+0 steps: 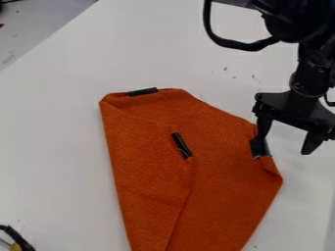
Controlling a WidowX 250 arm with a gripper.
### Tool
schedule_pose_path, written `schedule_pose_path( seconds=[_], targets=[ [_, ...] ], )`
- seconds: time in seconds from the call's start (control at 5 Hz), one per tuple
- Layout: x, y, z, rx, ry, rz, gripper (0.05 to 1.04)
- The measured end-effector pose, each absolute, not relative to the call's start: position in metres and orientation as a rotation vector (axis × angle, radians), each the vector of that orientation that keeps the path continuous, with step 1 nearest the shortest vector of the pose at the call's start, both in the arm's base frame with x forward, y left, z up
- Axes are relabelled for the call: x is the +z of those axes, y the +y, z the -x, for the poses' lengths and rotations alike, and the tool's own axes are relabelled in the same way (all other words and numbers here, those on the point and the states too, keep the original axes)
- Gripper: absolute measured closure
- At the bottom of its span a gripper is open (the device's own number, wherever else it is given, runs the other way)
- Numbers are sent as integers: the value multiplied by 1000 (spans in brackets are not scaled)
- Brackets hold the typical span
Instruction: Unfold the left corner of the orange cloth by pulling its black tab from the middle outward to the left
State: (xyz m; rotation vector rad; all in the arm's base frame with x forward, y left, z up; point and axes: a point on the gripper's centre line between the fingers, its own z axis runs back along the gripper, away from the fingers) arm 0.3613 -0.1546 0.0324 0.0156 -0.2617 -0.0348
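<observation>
A big orange cloth (150,162) lies on the white table (59,132), from the middle of the view down to the bottom edge. It looks soft and a bit fuzzy. It is folded, and one part lies on top of the rest, with a slanting edge that runs down to the bottom. Three short black strips are on the cloth. One strip (142,91) is at its top edge, one strip (182,145) is near its middle, at a slant, and one strip (259,148) is at its right edge, where the cloth is a bit crumpled. The black gripper (286,148) hangs over that right edge. Its two fingers are wide apart. The left one in the view is right at the strip on the edge, but I cannot tell if they touch. The other one is over the white table, away from the cloth. The black arm (303,22) comes in from the top right, and a thick black cable (229,43) bends in a loop beside it. Small dark specks (226,68) dot the table above the cloth. At the bottom left corner there is a black and yellow thing (23,240), cut off by the edge. Past the table, at the top left, is a grey floor (39,22).
</observation>
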Motion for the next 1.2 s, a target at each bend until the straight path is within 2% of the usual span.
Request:
schedule_pose_path(
  seconds=[0.4,1.0,1.2],
  targets=[
    [10,-137,-344,-46,-203,-57,83],
    [40,-75,-318,37,-257,-105,83],
    [59,-76,-322,68,-278,-96,83]
  ],
)
